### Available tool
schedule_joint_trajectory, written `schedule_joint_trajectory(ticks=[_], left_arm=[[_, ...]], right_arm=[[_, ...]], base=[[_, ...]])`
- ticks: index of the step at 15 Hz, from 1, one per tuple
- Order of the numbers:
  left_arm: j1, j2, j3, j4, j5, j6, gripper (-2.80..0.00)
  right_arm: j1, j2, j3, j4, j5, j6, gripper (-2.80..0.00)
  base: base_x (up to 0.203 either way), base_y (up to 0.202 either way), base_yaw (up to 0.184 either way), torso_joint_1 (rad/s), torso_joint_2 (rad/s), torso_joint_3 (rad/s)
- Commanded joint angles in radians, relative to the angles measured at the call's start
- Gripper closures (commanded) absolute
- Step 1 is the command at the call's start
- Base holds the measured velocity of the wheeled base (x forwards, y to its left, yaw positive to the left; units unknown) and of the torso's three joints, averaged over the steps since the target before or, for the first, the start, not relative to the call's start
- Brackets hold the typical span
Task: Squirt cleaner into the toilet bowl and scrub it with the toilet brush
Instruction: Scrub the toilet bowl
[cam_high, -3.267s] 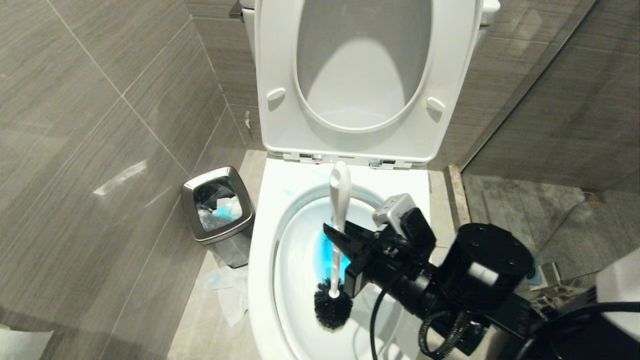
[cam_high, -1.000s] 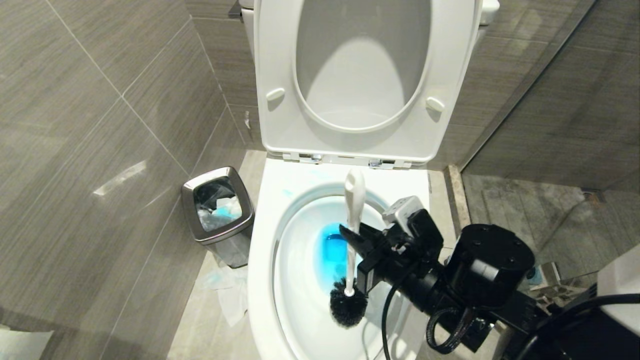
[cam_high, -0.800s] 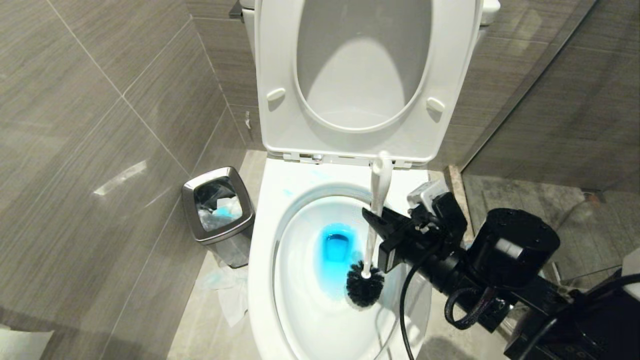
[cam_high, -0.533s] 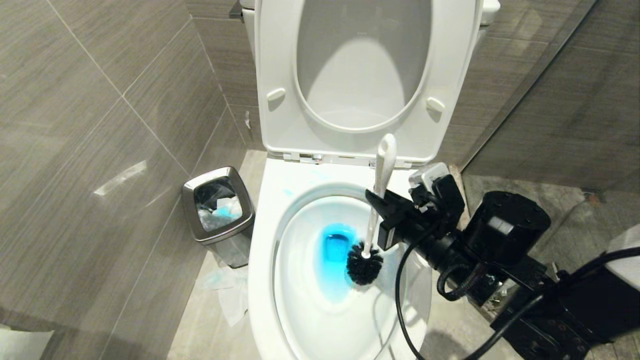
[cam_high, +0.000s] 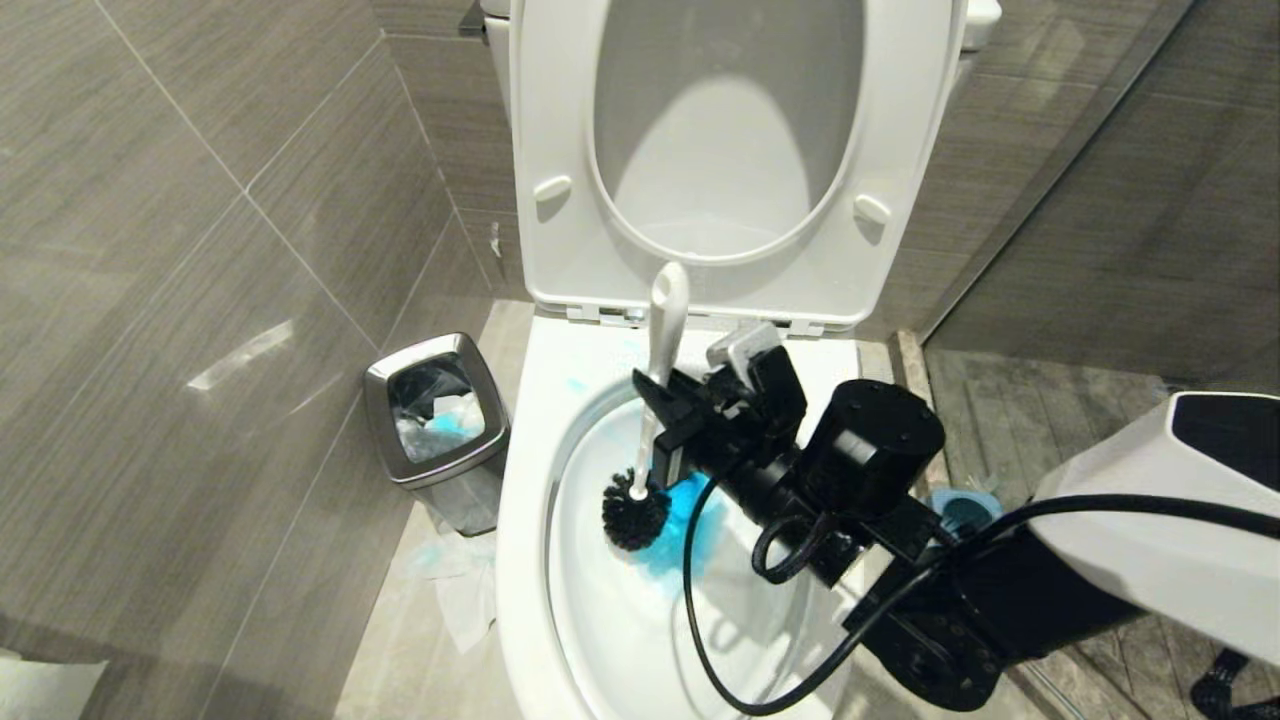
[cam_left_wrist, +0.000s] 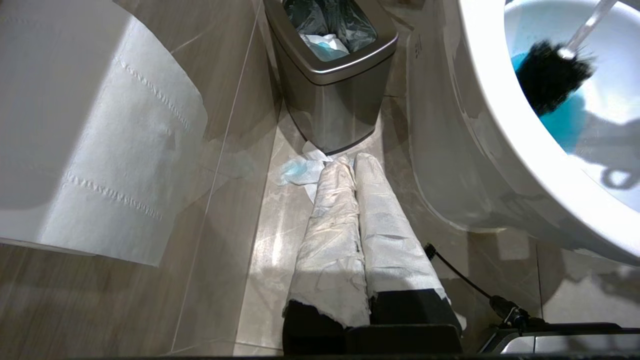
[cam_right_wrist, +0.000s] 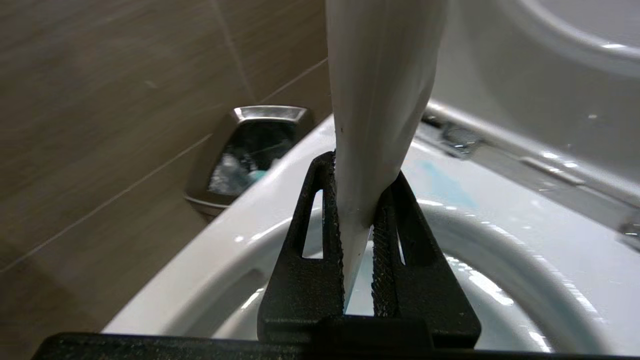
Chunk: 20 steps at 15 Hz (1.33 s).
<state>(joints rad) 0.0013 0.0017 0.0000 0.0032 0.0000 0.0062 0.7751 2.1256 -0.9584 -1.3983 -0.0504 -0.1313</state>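
So we're mid-scrub here. Our right gripper (cam_high: 660, 420) has its jaws clamped on the white handle of the toilet brush (cam_high: 655, 400), roughly halfway up, and the wrist view shows the handle pinched tight between the two ribbed pads (cam_right_wrist: 382, 260).

What just changed: half a second ago the black bristle head was over on the right side of the toilet bowl (cam_high: 530, 560), just right of the blue pool. Now we've swung the whole thing across, so the head sits on the left inner wall, touching the left edge of the pool, with the handle leaning back toward the raised seat. The arm came across with it and now hides a good part of the right half of the bowl from the head camera.

The cleaner (cam_high: 700, 525) is clearly already in: bright blue water at the bottom, plus pale blue smears on the rim near the hinges. So we'd say the squirting part is done and we're on the scrubbing, working side to side. The front of the bowl looks like it hasn't had much attention yet, but that's our guess.

Our left gripper (cam_left_wrist: 357, 165) is parked low beside the bowl, jaws together, pointing at the steel bin (cam_left_wrist: 332, 75) and some blue-stained tissue on the floor.
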Motion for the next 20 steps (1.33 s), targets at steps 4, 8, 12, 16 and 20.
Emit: schedule_joint_trajectory(ticks=[4, 8, 12, 16, 20], left_arm=[[0.0, 0.0, 0.0, 0.0, 0.0, 0.0, 0.0], [0.0, 0.0, 0.0, 0.0, 0.0, 0.0, 0.0], [0.0, 0.0, 0.0, 0.0, 0.0, 0.0, 0.0], [0.0, 0.0, 0.0, 0.0, 0.0, 0.0, 0.0], [0.0, 0.0, 0.0, 0.0, 0.0, 0.0, 0.0]], right_arm=[[0.102, 0.018, 0.067, -0.038, -0.01, 0.004, 0.0], [0.129, -0.153, 0.294, -0.047, -0.053, 0.026, 0.0], [0.022, -0.261, 0.434, -0.031, -0.073, 0.019, 0.0], [-0.127, -0.229, 0.411, -0.03, -0.068, -0.017, 0.0], [-0.165, -0.156, 0.221, -0.03, -0.063, -0.019, 0.0]], base=[[0.0, 0.0, 0.0, 0.0, 0.0, 0.0], [0.0, 0.0, 0.0, 0.0, 0.0, 0.0], [0.0, 0.0, 0.0, 0.0, 0.0, 0.0], [0.0, 0.0, 0.0, 0.0, 0.0, 0.0], [0.0, 0.0, 0.0, 0.0, 0.0, 0.0]])
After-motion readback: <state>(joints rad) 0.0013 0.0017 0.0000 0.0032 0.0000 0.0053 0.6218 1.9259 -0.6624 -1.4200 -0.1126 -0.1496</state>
